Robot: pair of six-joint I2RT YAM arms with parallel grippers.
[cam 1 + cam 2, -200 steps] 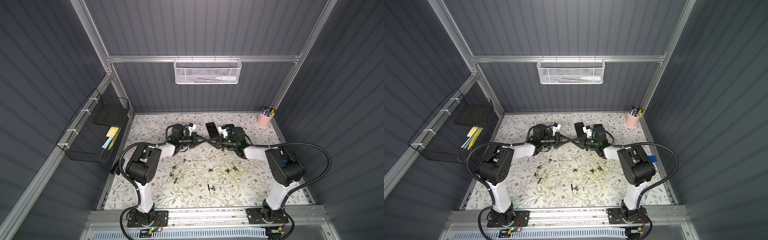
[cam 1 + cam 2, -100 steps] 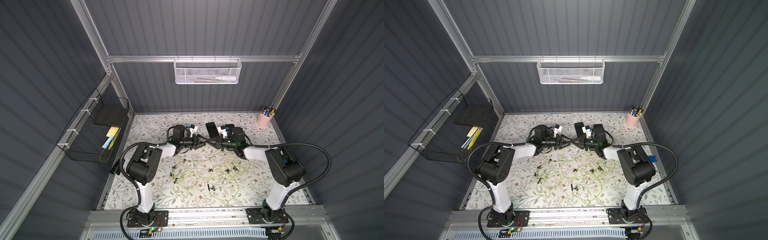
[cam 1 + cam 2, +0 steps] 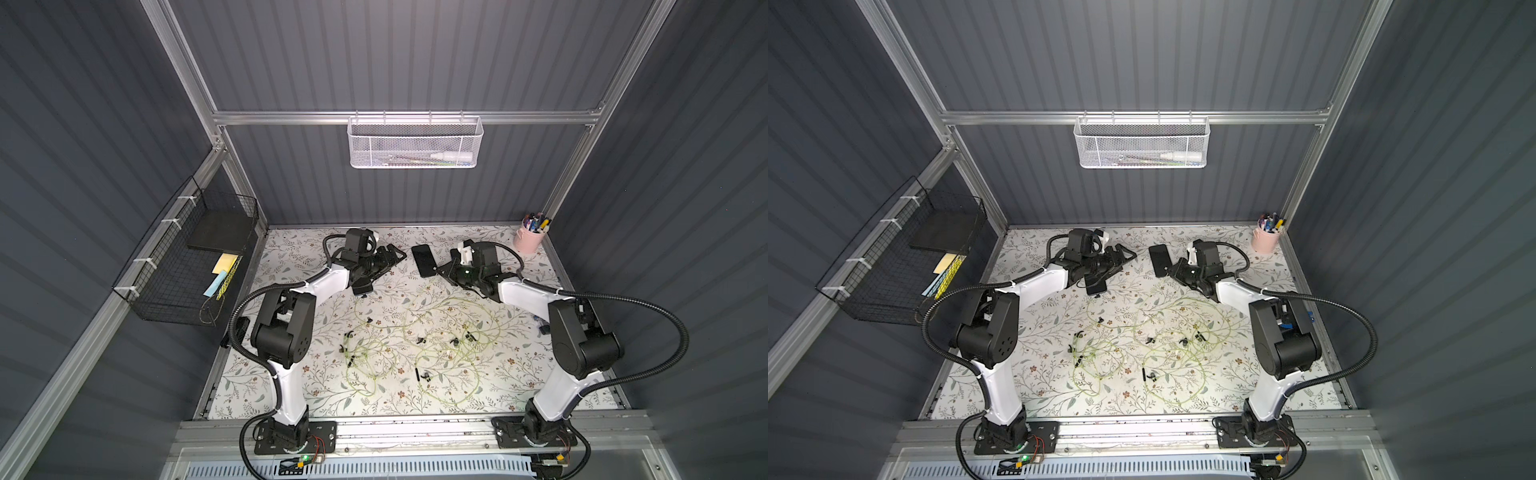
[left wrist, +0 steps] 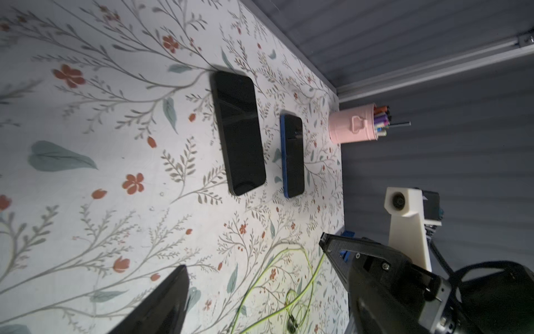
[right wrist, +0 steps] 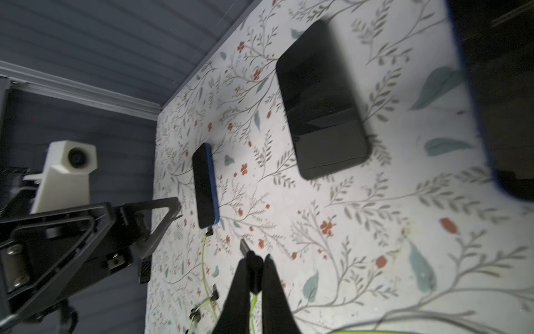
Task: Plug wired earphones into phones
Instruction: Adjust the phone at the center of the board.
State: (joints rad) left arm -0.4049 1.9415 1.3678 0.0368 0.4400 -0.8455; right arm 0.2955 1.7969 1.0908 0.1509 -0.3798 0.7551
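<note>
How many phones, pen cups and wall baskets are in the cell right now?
phones: 3
pen cup: 1
wall baskets: 2
Total: 6

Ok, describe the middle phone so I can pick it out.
Look at the floral table's far half, between the left gripper and right gripper. The phone lies flat there, screen up. Its two neighbours have blue rims; this one is all black.

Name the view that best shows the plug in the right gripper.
Right wrist: the plug juts from the shut fingers, metal tip clear. Both top views make it too small; the left wrist view does not show it.
</note>
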